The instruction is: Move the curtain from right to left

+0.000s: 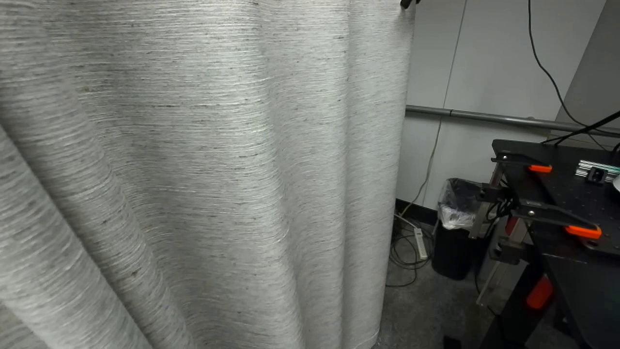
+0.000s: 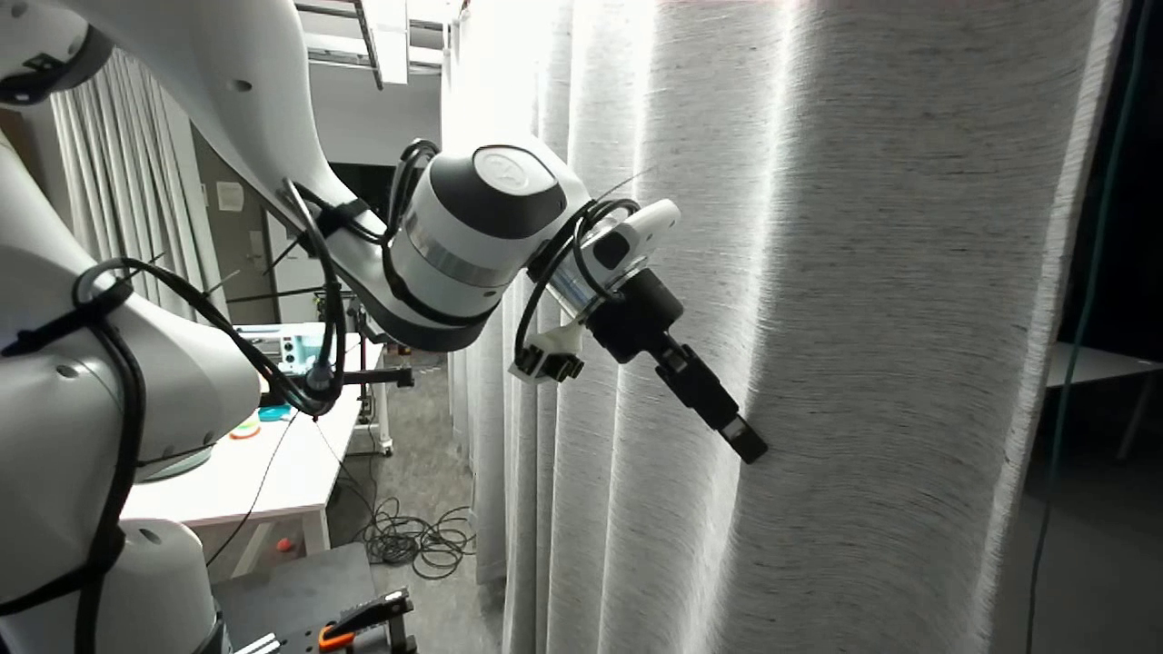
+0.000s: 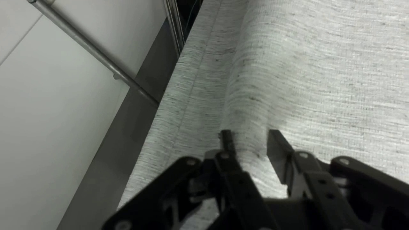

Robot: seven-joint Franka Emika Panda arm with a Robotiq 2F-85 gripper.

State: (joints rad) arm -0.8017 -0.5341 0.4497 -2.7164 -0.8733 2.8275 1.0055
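The curtain is a very large light grey drape with deep vertical folds and a fine streaked weave. It fills much of an exterior view (image 1: 218, 160), the right half of an exterior view (image 2: 909, 318) and the wrist view (image 3: 326, 70). My gripper (image 2: 747, 440) points down and to the right in front of the curtain, near its free edge. Only its black tip (image 1: 410, 4) shows at the top of an exterior view. In the wrist view the gripper's fingers (image 3: 250, 135) are apart, with a ridge of fabric seen between their tips. I cannot tell whether they touch it.
A grey rail (image 3: 96, 54) runs along the white wall panel (image 3: 70, 105). A black bin (image 1: 455, 247) and loose cables stand near a black table (image 1: 581, 203) with clamps. A white table (image 2: 300, 454) and coiled cable (image 2: 422, 540) are beside the arm.
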